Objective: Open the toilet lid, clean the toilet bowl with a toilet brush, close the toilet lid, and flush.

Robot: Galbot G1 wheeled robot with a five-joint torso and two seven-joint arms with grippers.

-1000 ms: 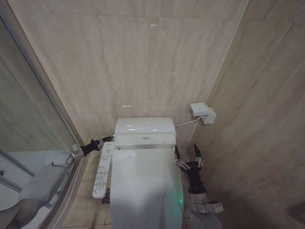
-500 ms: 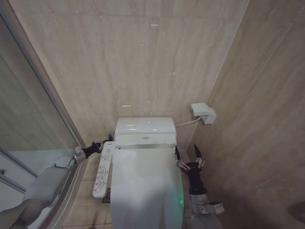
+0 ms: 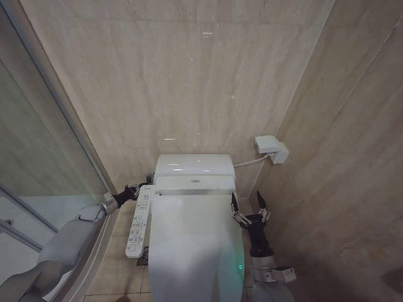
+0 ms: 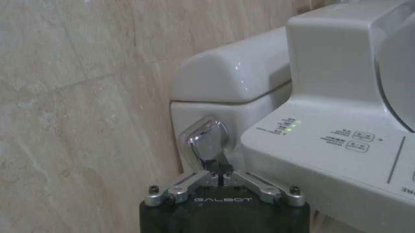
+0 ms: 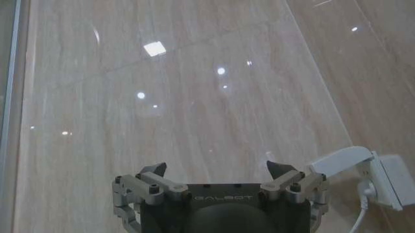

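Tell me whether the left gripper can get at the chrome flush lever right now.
Probably yes: the left gripper, fingers shut, sits right at the flush lever on the tank's side, beside the button panel, with nothing between them.

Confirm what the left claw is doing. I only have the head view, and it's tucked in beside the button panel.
Observer: In the left wrist view the left claw is shut, with its tips together at the lower end of a chrome flush lever.
Operator: Where is the lever mounted?
Observer: On the side of the tank, close to the wall and just behind the button panel.
Operator: Is the panel powered?
Observer: Small green lights are lit at the panel's rear corner.
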